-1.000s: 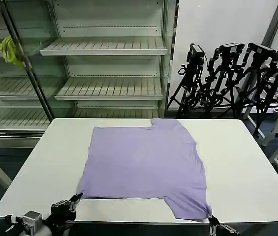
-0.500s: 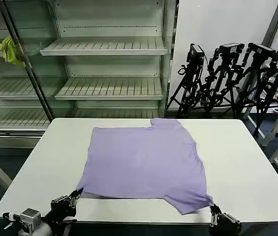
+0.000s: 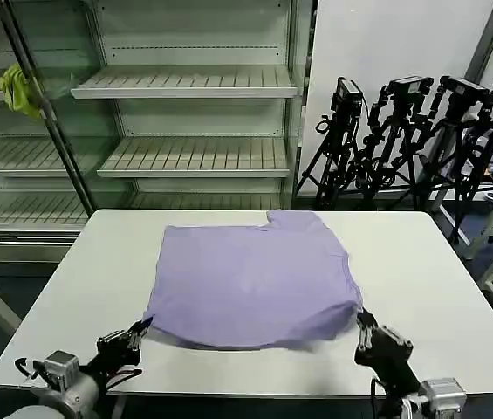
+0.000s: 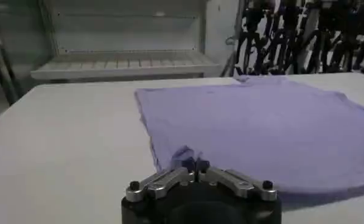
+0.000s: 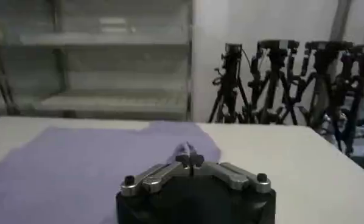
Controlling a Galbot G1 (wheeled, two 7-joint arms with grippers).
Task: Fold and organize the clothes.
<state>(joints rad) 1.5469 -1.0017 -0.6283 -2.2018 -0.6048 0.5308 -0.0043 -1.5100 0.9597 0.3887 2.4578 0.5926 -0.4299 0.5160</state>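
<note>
— Lavender T-shirt (image 3: 255, 279) where?

— Spread mid-way on the white table (image 3: 438, 288), plain side up, near side raised off the surface. Long axis across the table, left to right. Collar notch at the right edge, toward the table's right end; one sleeve out at the far right corner.

— Print, label, any writing?

— None legible; smooth purple fabric and nothing else.

— Left gripper (image 3: 137, 333)?

— At the near-left corner of the shirt, fingers clenched on a pinch of hem (image 4: 191, 163).

— Right gripper (image 3: 361, 321)?

— At the near-right corner, clamped on the fabric, a fold caught between the closed tips (image 5: 188, 157).

— Behind the table?

— Black tripods (image 3: 421, 131) against the wall.
</note>
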